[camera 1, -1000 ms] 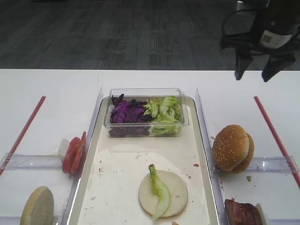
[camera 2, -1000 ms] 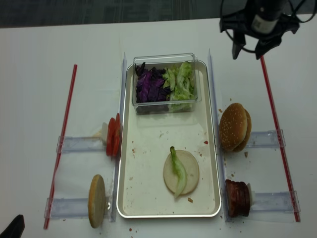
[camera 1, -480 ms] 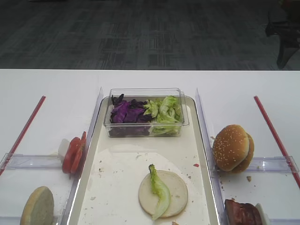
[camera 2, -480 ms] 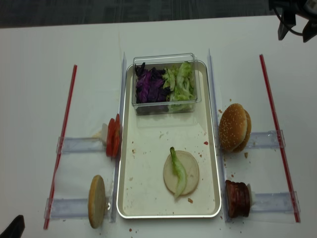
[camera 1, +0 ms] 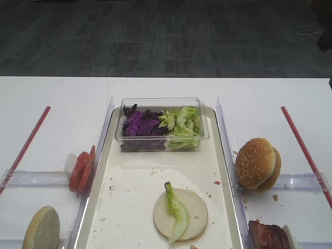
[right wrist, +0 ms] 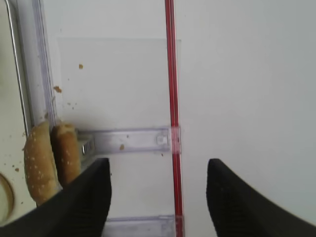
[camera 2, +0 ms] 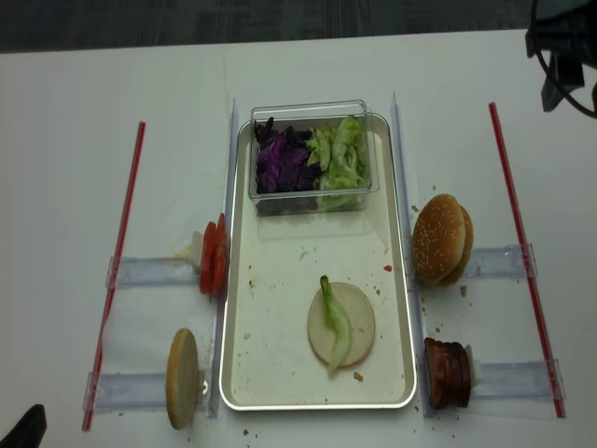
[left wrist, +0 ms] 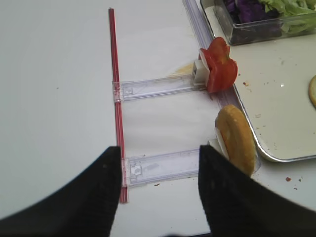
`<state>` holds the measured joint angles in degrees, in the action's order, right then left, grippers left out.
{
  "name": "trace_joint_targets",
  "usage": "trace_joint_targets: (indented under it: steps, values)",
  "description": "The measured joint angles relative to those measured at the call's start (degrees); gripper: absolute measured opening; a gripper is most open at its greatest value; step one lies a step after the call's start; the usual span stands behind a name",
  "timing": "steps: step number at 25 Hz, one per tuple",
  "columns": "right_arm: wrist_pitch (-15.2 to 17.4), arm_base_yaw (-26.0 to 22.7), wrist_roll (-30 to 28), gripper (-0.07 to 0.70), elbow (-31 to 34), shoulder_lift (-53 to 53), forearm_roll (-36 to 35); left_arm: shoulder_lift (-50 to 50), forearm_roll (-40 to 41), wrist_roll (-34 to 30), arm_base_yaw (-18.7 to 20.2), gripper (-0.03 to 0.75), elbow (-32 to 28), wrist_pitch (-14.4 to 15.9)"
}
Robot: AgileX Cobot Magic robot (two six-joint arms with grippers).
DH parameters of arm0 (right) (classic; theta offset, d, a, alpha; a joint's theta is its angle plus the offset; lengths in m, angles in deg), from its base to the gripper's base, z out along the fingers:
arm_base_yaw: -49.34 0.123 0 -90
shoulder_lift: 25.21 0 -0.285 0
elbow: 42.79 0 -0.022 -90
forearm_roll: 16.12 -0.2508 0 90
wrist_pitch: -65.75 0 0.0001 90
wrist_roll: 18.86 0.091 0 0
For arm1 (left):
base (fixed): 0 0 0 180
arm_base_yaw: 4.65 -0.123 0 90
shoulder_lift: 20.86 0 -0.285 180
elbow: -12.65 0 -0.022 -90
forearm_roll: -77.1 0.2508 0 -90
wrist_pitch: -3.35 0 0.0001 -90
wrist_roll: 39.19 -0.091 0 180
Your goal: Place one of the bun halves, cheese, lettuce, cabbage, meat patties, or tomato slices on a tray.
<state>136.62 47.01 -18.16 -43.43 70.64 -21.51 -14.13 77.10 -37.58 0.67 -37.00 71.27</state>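
Lettuce [camera 1: 177, 212] strip, pale green and crinkly with a whitish rib, lies curved along the left part of a flat cream bun half [camera 1: 181, 213] in the near part of the tray [camera 1: 129, 192]. More lettuce sits beside purple cabbage [camera 1: 139, 123] in a clear tub [camera 1: 160, 146] at the tray's far end.

Left to right on the white table [camera 1: 57, 98]: red strip [camera 2: 116, 260]; tomato slices [camera 1: 81, 170] standing on edge in a clear rack [left wrist: 158, 87] just outside the tray's left rim; a bun half on edge [camera 2: 182, 377] in the nearer rack; then the crumb-speckled tray; sesame bun halves [camera 1: 258, 163] upright in the right rack; meat patties [camera 2: 449, 372] nearer.

Views differ. The left wrist view shows the left gripper [left wrist: 159, 195]: dark fingers [left wrist: 94, 192] spread wide with nothing between them, hanging above the near left rack. The right wrist view shows the right gripper [right wrist: 158, 197], fingers likewise parted and empty, above the table near the right-hand red strip [right wrist: 172, 113], the sesame buns to its left. The first overhead view misses both grippers; the realsense overhead catches a dark part of the right arm [camera 2: 560, 42] at the top right corner.
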Motion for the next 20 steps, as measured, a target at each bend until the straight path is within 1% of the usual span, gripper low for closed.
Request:
trace_joint_targets:
  steps: [6,20]
  values:
    - [0.0,0.0,-0.26,0.467,9.88,-11.65,0.0,0.0,0.0,0.0,0.0,0.361,0.0,0.0]
    - [0.83,0.0,-1.72,0.467,27.77,-43.13,1.18,0.0,0.0,0.0,0.0,0.361,0.0,0.0]
